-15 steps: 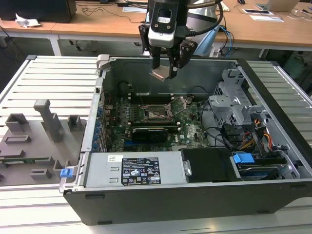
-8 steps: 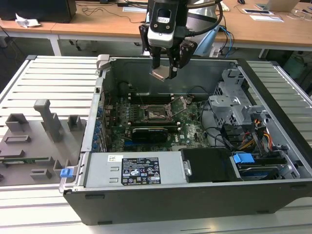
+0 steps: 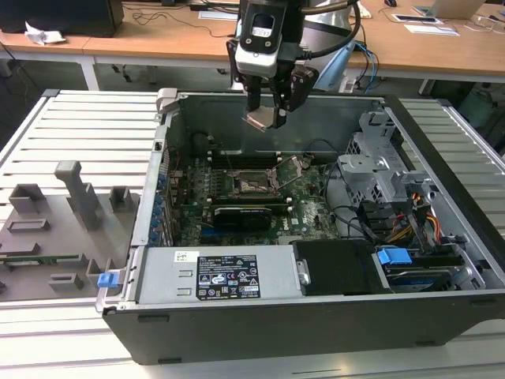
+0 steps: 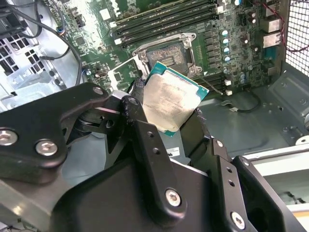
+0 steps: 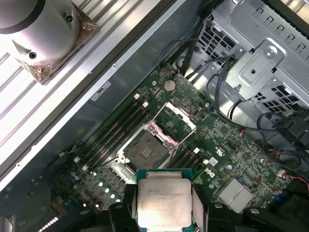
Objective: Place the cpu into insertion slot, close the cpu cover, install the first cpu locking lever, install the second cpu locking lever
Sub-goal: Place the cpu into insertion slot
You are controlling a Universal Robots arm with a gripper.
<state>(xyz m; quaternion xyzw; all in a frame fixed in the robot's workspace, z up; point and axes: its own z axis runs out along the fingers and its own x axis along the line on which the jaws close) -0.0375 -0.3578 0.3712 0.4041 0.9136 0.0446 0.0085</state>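
The gripper (image 4: 169, 123) is clamped on the cpu (image 4: 171, 104), its two black fingers (image 4: 137, 121) pressing on opposite edges of the chip. The cpu is a flat square with a pale silver-grey metal top that is dull and faintly printed. A thin teal-green border of board shows round the metal on the sides not covered by the fingers. In the first wrist view the chip faces the camera squarely. In the exterior view it hangs tilted between the fingertips, high in the open computer case (image 3: 237, 324) near its far wall, well clear of the board below. Beneath it on the green motherboard (image 5: 227, 159) lies the insertion slot (image 5: 147, 151), a dark square socket with a silvery rim and nothing seated in it. The cpu cover (image 5: 176, 118), a thin silvery frame with a square cut-out, stands swung open just beside the socket. Rows of long black memory slots (image 4: 164, 21) flank the socket. Farther along the case sit a grey metal drive cage (image 3: 379, 158) with bundled cables and a power supply (image 3: 221, 276) carrying a white-and-black label. Outside the case, to the exterior view's left, grey fixtures (image 3: 71, 197) stand on the ribbed table (image 3: 87, 126), and a wooden desk (image 3: 158, 39) runs behind it all.
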